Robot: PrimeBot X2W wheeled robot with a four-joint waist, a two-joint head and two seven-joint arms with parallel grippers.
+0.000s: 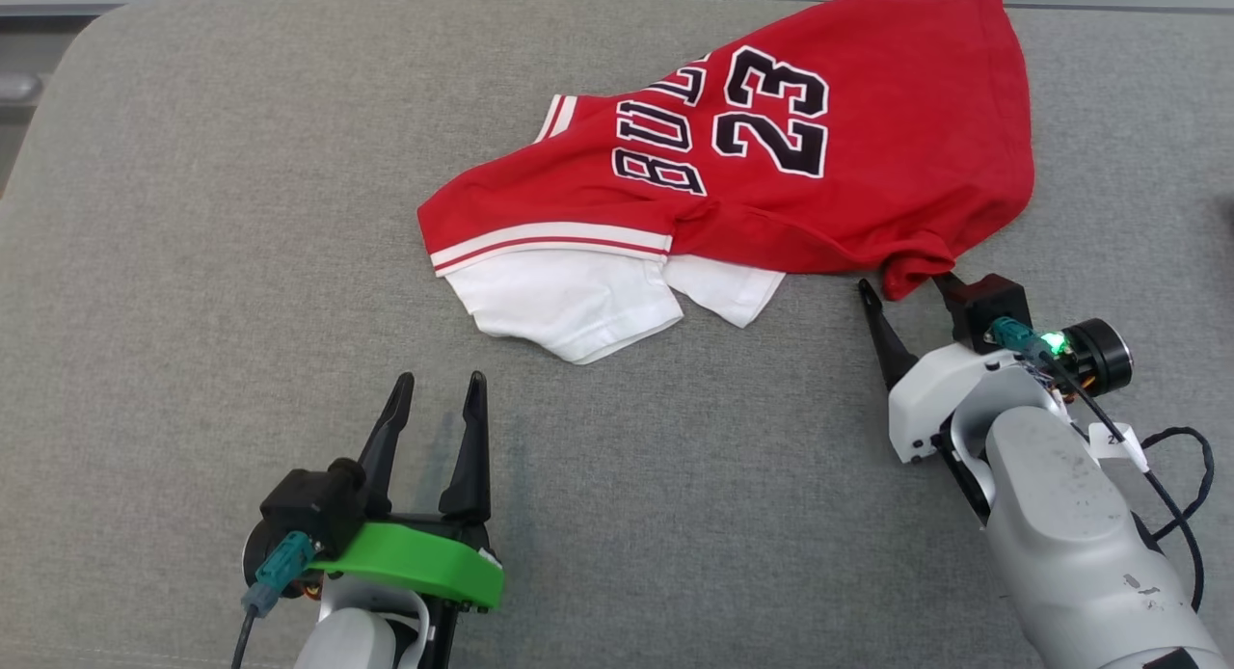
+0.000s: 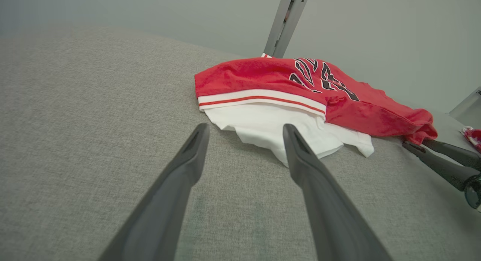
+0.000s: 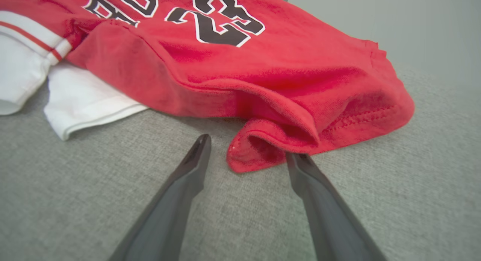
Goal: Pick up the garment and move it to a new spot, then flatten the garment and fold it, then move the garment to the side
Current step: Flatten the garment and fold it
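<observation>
On the big grey cloth pad (image 1: 193, 264), a crumpled red jersey with white sleeves (image 1: 868, 197) lies at the head view's upper right. A tiny red bit (image 2: 474, 136), maybe cloth, lies at the left wrist view's right edge.

Ahead of your right gripper (image 1: 902, 285) you see the garment (image 1: 906, 187): red, with black "BULLS 23" lettering (image 1: 771, 110) outlined in white. Its sleeves (image 1: 569, 303), nearest your left gripper (image 1: 440, 378), are white below a white-and-red striped band (image 1: 549, 237). Both grippers' fingers (image 1: 472, 447) are dark grey, and the left gripper has a bright green bracket (image 1: 415, 558). The cushion (image 1: 193, 264) is mottled grey.
</observation>
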